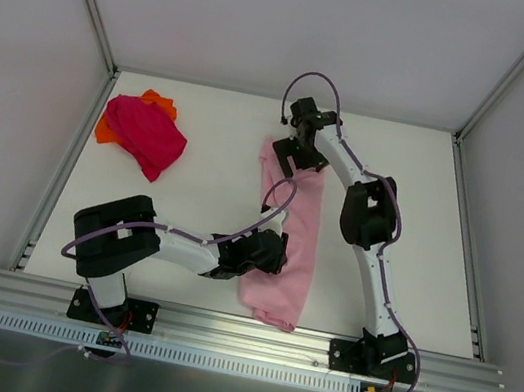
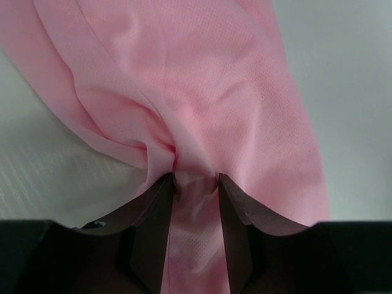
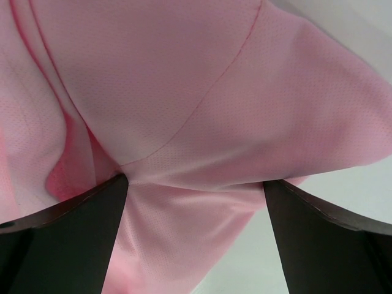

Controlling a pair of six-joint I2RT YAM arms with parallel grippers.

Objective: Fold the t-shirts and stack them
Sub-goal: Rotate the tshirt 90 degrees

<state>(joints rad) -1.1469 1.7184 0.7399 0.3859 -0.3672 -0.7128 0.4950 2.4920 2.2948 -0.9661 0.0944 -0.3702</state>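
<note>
The light pink t-shirt (image 1: 302, 234) lies as a long crumpled strip in the middle of the table, running from far to near. My left gripper (image 1: 275, 255) is at its left edge, shut on a bunched fold of it (image 2: 196, 179); the cloth (image 2: 214, 92) pulls into creases at the fingertips. My right gripper (image 1: 295, 154) is at the shirt's far end, with its jaws wide apart (image 3: 196, 182) over the pink cloth (image 3: 184, 73). The magenta t-shirt (image 1: 148, 135) lies crumpled at the far left on top of the orange t-shirt (image 1: 104, 133).
The white table (image 1: 216, 168) is enclosed by white walls with metal posts at the left and right. An aluminium rail (image 1: 238, 332) runs along the near edge, where both arm bases are bolted.
</note>
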